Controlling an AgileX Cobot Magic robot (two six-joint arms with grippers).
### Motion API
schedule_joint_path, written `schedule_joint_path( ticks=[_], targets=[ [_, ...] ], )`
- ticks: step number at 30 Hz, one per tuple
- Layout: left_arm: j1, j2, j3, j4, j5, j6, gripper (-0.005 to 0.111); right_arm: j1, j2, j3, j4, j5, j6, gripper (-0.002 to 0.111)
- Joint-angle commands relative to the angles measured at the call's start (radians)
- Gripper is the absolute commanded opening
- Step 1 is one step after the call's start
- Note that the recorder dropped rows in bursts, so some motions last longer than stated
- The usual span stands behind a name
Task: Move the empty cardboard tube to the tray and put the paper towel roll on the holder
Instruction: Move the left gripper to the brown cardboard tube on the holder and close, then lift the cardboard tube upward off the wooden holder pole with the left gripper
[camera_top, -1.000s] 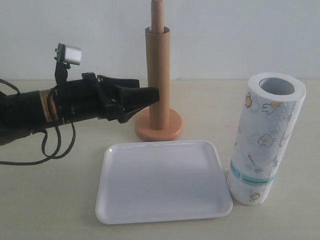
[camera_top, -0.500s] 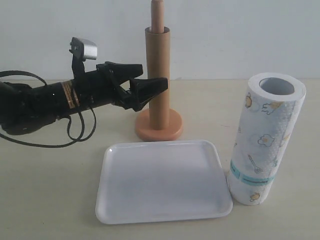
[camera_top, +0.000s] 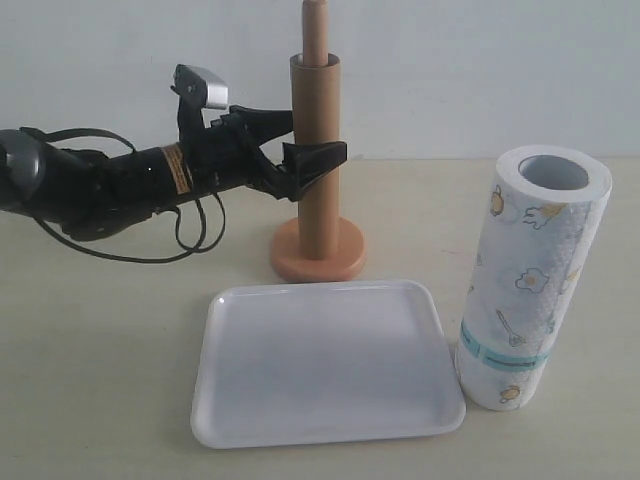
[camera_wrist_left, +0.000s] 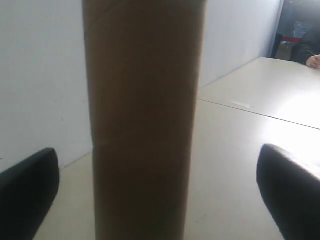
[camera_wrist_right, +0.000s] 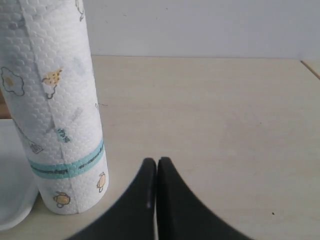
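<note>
**Surface** (camera_top: 100, 350): pale beige tabletop against a white wall; it carries everything listed below.

**Holder** (camera_top: 318, 258): orange-tan wooden stand at the back centre. Its round disc base lies flat and its thin pole stands upright.

**Empty cardboard tube** (camera_top: 315, 200): plain brown cylinder, upright, sleeved over the holder's pole. Its lower end sits on the disc base, and the rounded tip of the pole shows above its top rim. It is not on the tray.

**Tray** (camera_top: 320, 370): shallow white rectangle with rounded corners, flat on the surface, just in front of the holder's base. Nothing lies in it.

**Paper towel roll** (camera_top: 535, 280): thick white roll with yellow cartoon prints, standing on end, teal band near the bottom, hollow core open upward. It stands just beside the tray's right edge; whether they touch cannot be told. It is well apart from the holder.

**Left tool** (camera_top: 312, 137): black, reaching in from the left at the tube's upper half. It is spread wide and straddles the tube. In the left wrist view its fingers (camera_wrist_left: 27, 192) stand clear of the cardboard on both sides.

**Right tool** (camera_wrist_right: 156, 172): black, seen only in the right wrist view. Its fingers are pressed together with nothing between them. It is high over the surface and near the paper towel roll without touching it.
</note>
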Motion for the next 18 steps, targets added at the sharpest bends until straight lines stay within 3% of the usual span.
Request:
schedule_joint_path(
  ticks=[1,18],
  targets=[
    [-0.008,0.036,-0.063,-0.013,0.000,-0.002,0.110,-0.003,-0.005,0.000,-0.003,-0.009,0.000,0.000],
    [-0.036,0.071,-0.119,-0.022,-0.037,-0.026,0.110,-0.003,-0.005,0.000,-0.003,-0.009,0.000,0.000]
  ],
)
